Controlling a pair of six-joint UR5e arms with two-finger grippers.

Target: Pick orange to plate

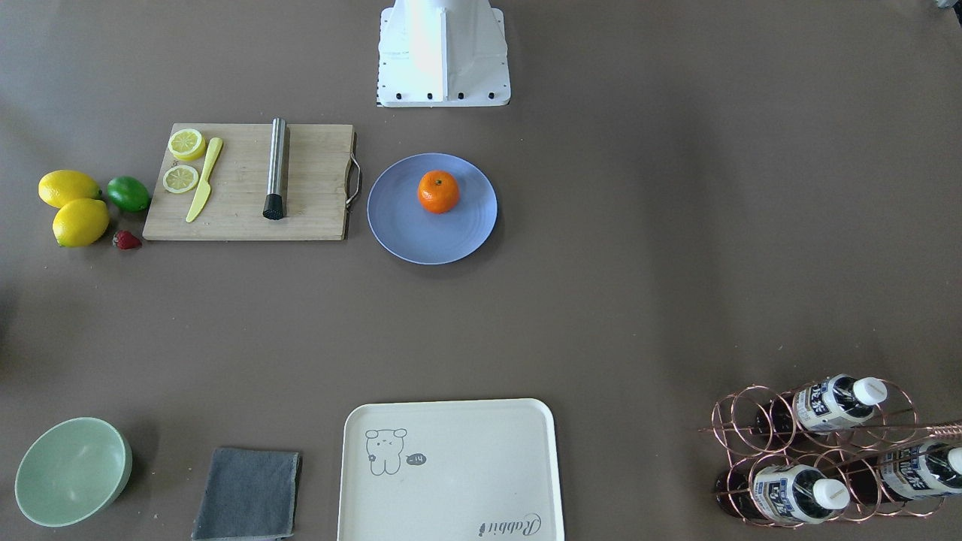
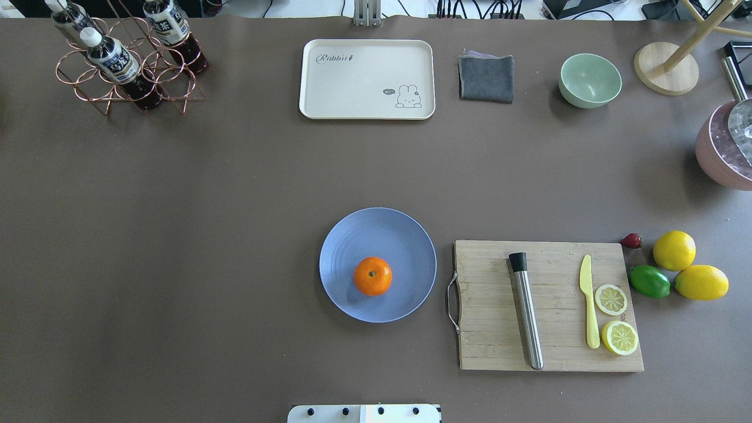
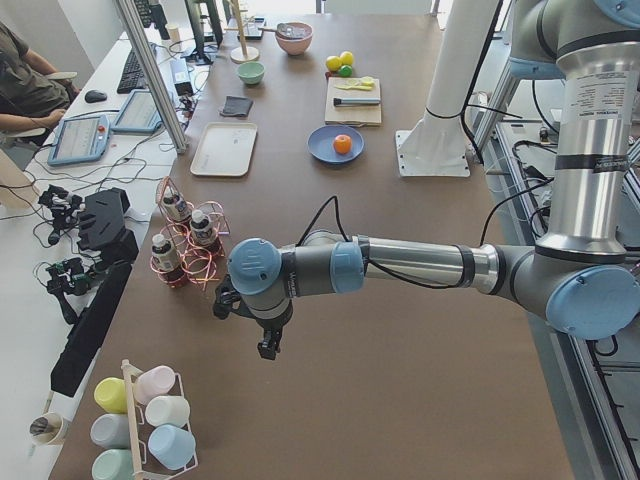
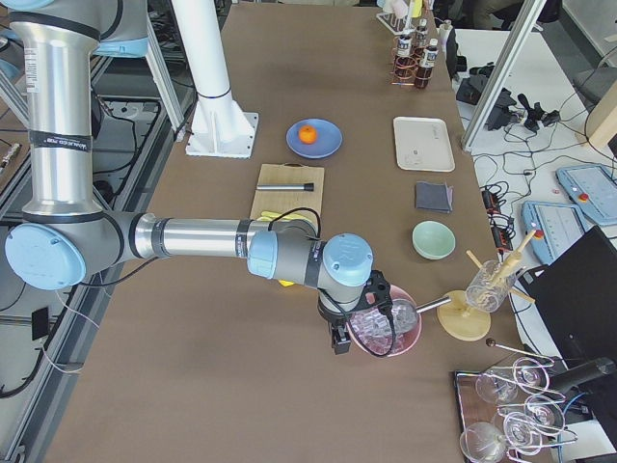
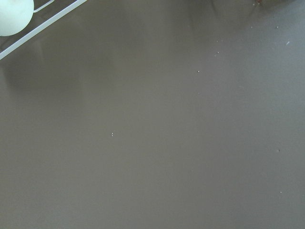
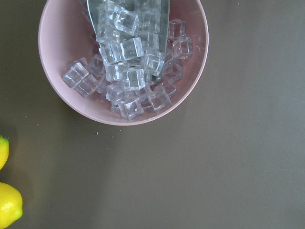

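Exterior left view showed the left gripper point(image 3: 268, 346) pointing down over bare table, the wire bottle rack point(image 3: 185, 245) at about its 10 o'clock. Whether its jaws stood apart or together could not be told from that side angle, and no fruit showed at it. In the exterior right view the right gripper point(image 4: 336, 344) hung at the rim of the pink bowl point(image 6: 50, 52) of ice cubes. Its jaws were likewise too small and too side-on to judge, and nothing orange showed there either.

Both arms were well apart from the task's things. In the overhead view the orange point(image 2: 372, 276) sat on the plate point(image 2: 405, 241), a little toward 7 o'clock of the plate's middle, stem dimple up, with no part over the rim. The cutting board point(image 2: 549, 305) lay at the plate's 3 o'clock, with the lemons and lime beyond it, none of them touching the plate.

Judged from this, the placing looked done: the fruit rested on its goal with neither gripper near it. Nothing appeared to be left, save perhaps the arms parking.
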